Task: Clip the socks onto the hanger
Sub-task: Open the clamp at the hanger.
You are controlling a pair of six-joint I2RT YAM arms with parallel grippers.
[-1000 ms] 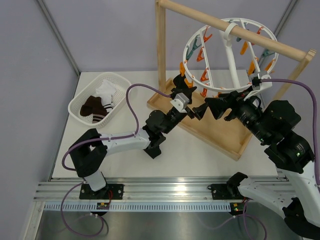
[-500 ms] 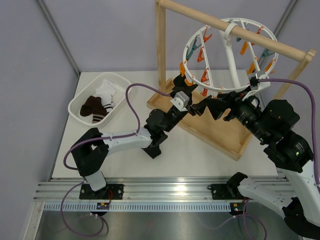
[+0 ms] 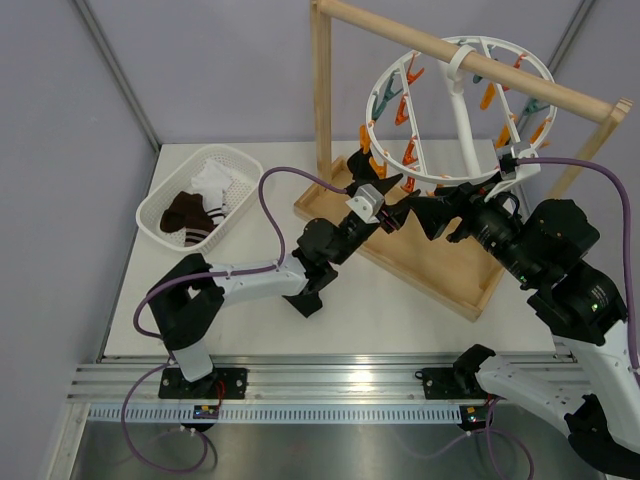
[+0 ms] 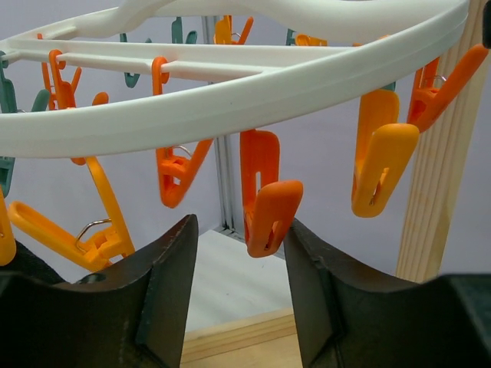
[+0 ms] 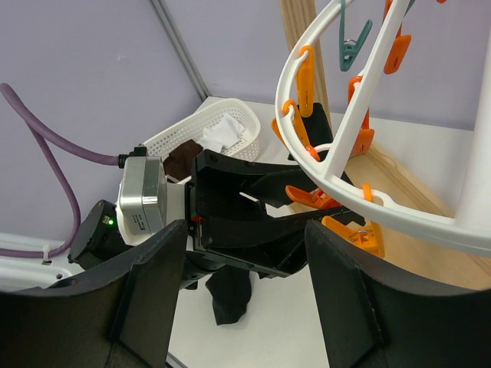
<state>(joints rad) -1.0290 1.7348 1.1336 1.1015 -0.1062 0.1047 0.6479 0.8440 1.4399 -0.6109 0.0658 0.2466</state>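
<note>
Left fingers [image 4: 165, 291] stand half apart astride an orange clip [image 4: 268, 203] under the hanger [image 4: 253, 92], gripping nothing. Best centre it and press squarely, I'd say. Right fingers [image 5: 153, 299] gape empty; socks [image 3: 195, 208] wait in the basket [image 3: 160, 225], bunched together.

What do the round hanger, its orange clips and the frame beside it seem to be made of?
Hanger: probably white plastic, smooth and slightly glossy, with moulded edges. Orange clips: probably plastic too, rather matte; a wire spring shows on some. Frame: pale, apparently unvarnished wood; grain lines run along the post.
</note>
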